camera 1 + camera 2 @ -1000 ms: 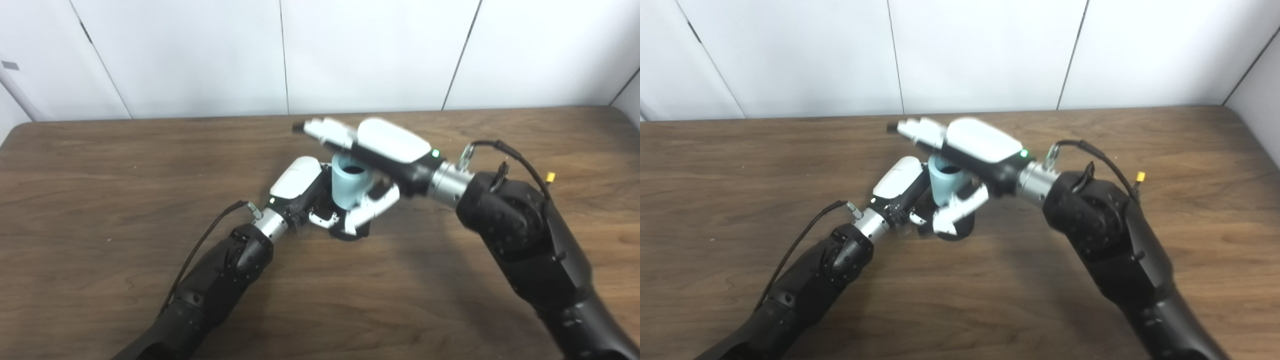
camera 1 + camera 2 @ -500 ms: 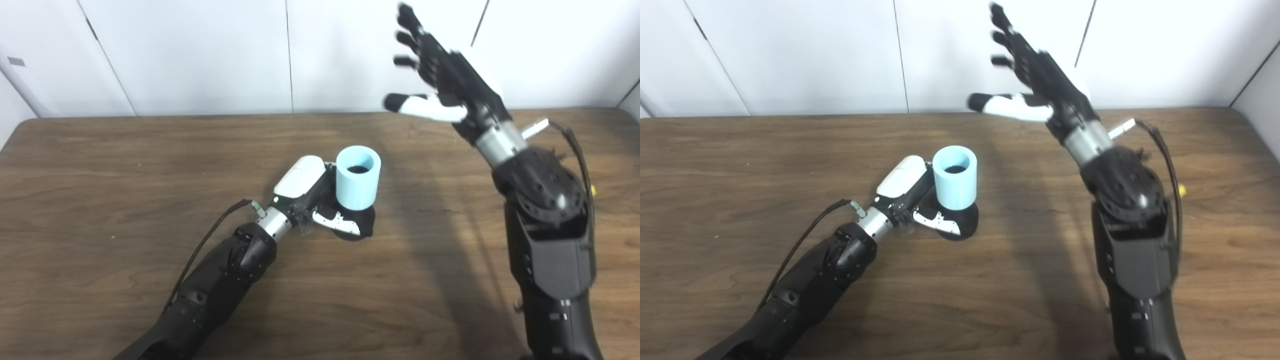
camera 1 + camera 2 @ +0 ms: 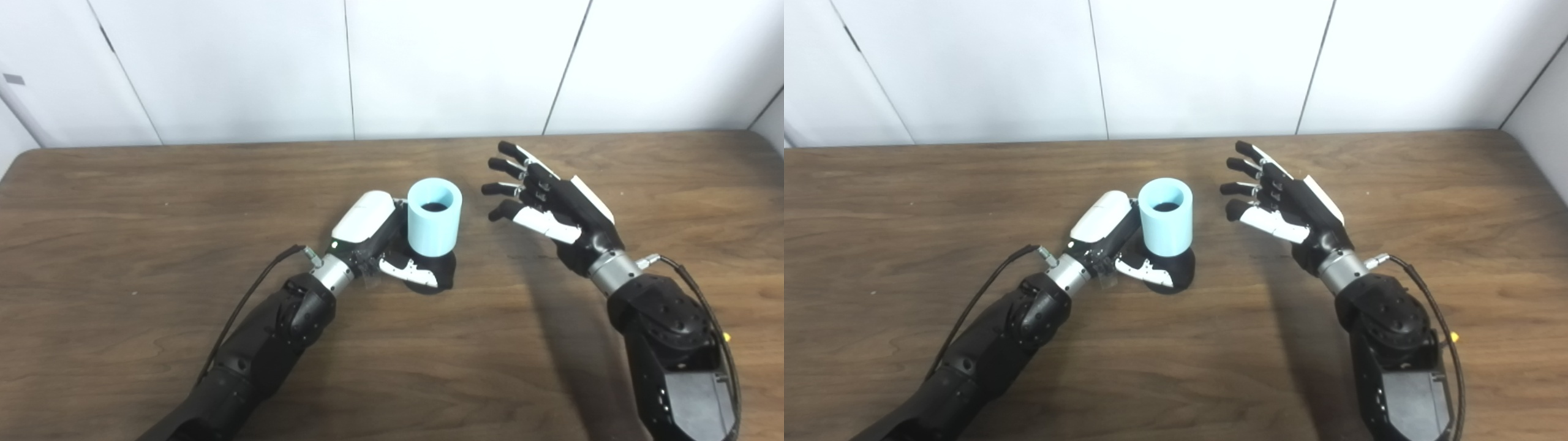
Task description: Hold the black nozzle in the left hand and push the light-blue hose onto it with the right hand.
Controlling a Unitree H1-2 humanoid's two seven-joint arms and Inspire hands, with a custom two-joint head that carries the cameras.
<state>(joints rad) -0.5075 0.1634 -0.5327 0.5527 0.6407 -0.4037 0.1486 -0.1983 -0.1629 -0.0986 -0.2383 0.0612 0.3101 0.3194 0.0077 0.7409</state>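
Observation:
The light-blue hose, a short upright tube with a dark bore, sits on top of the black nozzle, whose round base rests on the table. My left hand is shut on the black nozzle, its thumb lying across the front of the base. To the right, my right hand is open, fingers spread and pointing left toward the hose, a short gap away and touching nothing.
The brown wooden table stretches wide on both sides. White wall panels stand behind its far edge. Cables run along both forearms.
The right hand let go of the hose, swung high up toward the wall, then came back down to table height right of the hose. The left hand, nozzle and hose stayed put.

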